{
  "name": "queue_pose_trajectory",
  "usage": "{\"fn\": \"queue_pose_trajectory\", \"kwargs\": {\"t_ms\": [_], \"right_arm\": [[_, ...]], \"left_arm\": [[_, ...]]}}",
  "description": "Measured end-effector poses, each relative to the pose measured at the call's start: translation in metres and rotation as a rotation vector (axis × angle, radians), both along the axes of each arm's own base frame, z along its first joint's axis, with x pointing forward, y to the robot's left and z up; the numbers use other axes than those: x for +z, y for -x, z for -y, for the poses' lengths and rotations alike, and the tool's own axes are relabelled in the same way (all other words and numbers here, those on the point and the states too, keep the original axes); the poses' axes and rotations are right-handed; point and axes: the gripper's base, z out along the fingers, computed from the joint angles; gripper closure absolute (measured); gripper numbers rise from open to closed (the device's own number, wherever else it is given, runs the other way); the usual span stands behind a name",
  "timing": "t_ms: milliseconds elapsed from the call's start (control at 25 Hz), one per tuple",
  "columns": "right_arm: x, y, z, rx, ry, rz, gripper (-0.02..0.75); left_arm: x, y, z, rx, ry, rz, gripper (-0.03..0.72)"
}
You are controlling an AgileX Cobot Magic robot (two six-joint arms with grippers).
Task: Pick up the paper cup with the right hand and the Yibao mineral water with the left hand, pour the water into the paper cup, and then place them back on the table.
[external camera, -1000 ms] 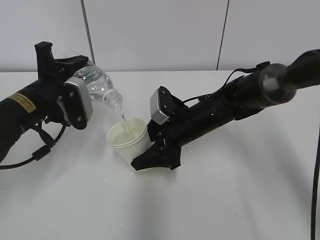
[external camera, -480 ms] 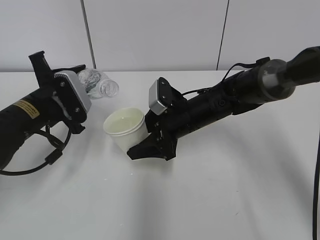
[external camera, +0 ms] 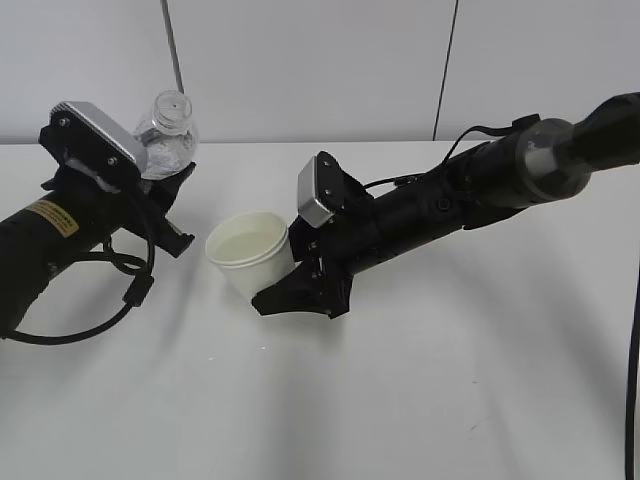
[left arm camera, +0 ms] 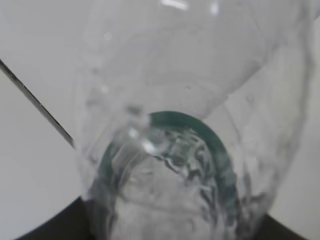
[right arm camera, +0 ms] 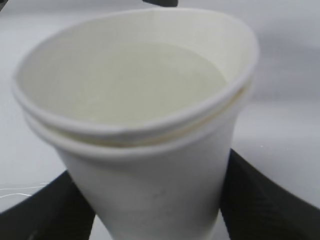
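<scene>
The paper cup [external camera: 250, 253] is cream-white, tilted a little to the left, with water inside. My right gripper [external camera: 285, 285] is shut on it and holds it just above the table [external camera: 420, 380]. In the right wrist view the cup [right arm camera: 145, 135] fills the frame between the black fingers [right arm camera: 260, 195]. The Yibao mineral water bottle [external camera: 165, 132] is clear and capless, standing nearly upright with its mouth up, left of the cup. My left gripper [external camera: 160, 190] is shut on its lower part. The left wrist view looks along the bottle [left arm camera: 185, 150]; a dark green arc [left arm camera: 220, 160] shows through.
A pale panelled wall [external camera: 320, 60] stands behind the table's far edge. A black cable [external camera: 90, 320] hangs in a loop from the left arm. Another cable [external camera: 632, 380] hangs at the right edge.
The left gripper has swung the bottle from pouring over the cup back to nearly upright. The water stream has stopped. The cup has shifted slightly left.
</scene>
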Motion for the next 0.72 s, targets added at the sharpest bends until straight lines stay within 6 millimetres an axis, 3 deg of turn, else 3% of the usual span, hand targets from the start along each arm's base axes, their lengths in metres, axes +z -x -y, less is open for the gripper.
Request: {"fn": "queue_pose_trajectory", "kwargs": {"t_ms": [400, 720], "right_arm": [[0.002, 0.001, 0.008, -0.005, -0.051, -0.075, 0.201], [-0.015, -0.001, 0.051, -0.171, -0.123, -0.145, 0.201]], "left_arm": [[-0.001, 0.001, 0.002, -0.019, 0.169, -0.096, 0.367], [-0.002, 0.001, 0.002, -0.016, 0.173, -0.114, 0.367]]}}
